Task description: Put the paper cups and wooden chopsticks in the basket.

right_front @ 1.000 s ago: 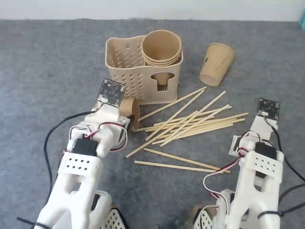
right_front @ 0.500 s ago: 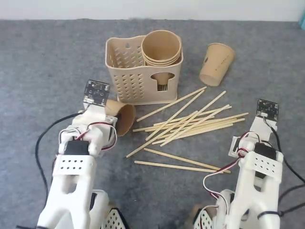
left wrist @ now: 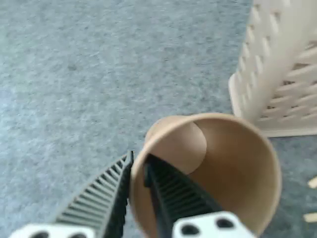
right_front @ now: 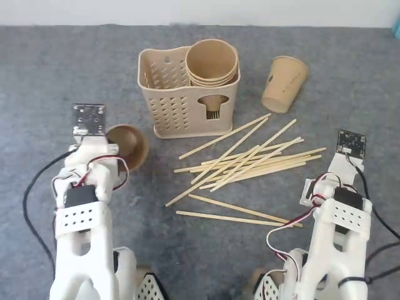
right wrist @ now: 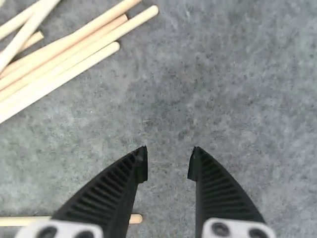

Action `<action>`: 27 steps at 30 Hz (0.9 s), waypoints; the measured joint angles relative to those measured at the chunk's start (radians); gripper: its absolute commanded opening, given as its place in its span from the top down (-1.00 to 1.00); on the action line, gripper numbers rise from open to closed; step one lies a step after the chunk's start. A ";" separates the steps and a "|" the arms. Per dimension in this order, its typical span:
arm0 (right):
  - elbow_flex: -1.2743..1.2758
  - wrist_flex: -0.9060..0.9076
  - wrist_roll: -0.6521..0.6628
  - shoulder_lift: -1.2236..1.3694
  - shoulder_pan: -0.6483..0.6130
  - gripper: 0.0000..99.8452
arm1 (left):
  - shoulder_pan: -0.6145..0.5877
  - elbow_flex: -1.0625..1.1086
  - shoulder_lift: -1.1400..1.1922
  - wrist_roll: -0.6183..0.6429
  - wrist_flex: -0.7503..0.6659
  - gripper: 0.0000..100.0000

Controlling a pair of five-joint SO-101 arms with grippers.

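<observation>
- Several stacked paper cups [right_front: 212, 61]: standing nested in the basket [right_front: 170, 111]; this part is done.
- One held paper cup [right_front: 129, 147]: in my left jaws, which are closed on its rim, one jaw inside and one outside. It hangs near the basket's left front corner and is not yet over the opening.
- One tipped paper cup [right_front: 284, 82]: on its side on the bench [right_front: 50, 69], just right of the basket; left to collect.
- Wooden chopsticks [right_front: 250, 159]: scattered on the bench in front of the basket; left to collect.
- Right jaws: partly open, empty, over bare bench, with chopstick ends close by.
</observation>
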 measured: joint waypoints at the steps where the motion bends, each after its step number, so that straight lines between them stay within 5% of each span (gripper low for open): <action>1: 0.000 0.000 0.000 0.000 0.000 0.69 | -0.014 0.000 0.000 0.000 0.000 0.98; 8: 0.000 0.000 0.000 0.000 0.000 0.69 | -0.069 -0.018 0.000 0.068 0.029 0.98; 18: 0.000 0.000 0.000 0.000 0.000 0.69 | -0.075 -0.427 0.000 0.281 0.460 0.98; 27: 0.000 0.000 0.000 0.000 0.000 0.69 | 0.083 -0.872 0.003 0.417 0.726 0.98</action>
